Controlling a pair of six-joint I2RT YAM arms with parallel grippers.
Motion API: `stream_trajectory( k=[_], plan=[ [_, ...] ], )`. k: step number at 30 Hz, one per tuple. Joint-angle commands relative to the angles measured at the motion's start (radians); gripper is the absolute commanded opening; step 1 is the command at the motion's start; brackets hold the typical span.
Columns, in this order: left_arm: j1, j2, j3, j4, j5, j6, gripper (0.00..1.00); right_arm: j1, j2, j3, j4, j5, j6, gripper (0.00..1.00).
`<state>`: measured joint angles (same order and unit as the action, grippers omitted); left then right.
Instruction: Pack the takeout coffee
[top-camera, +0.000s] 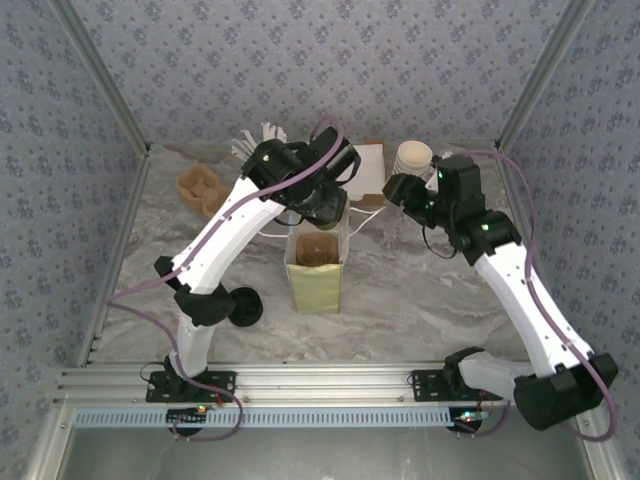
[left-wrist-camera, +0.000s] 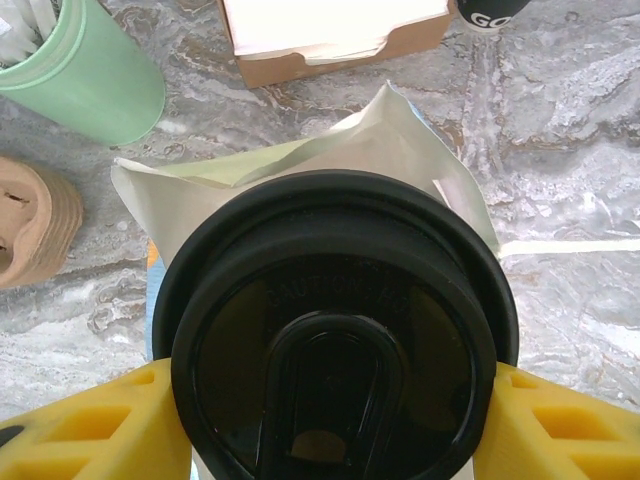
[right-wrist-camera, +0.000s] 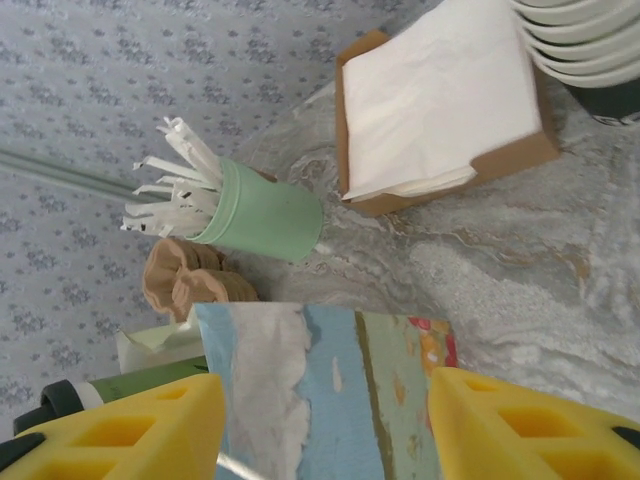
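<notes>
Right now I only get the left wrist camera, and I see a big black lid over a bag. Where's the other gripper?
Observer: The right gripper is open and aimed at the paper bag's printed side, from the bag's right.
Operator: What colour is the cup under the lid?
Observer: Green. The right wrist camera shows the takeout coffee's side.
Operator: Is the bag standing up?
Observer: Yes, from above it stands upright on the table.
</notes>
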<state>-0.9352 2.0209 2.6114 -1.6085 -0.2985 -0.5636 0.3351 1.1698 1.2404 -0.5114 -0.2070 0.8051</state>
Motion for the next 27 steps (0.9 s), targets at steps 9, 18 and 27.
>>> stream_trajectory(
  k=[9,18,27],
  plan=[
    [0.042,0.060,0.018,-0.177,0.050,-0.038,0.51,-0.041,0.151,0.102,0.115,-0.293,-0.096,0.58],
    [0.073,0.096,-0.006,-0.177,0.060,-0.070,0.51,-0.015,0.059,0.024,0.104,-0.293,-0.087,0.54],
    [0.090,0.142,-0.016,-0.177,0.076,-0.060,0.51,0.093,-0.065,-0.072,0.061,-0.181,-0.096,0.51]
  ],
)
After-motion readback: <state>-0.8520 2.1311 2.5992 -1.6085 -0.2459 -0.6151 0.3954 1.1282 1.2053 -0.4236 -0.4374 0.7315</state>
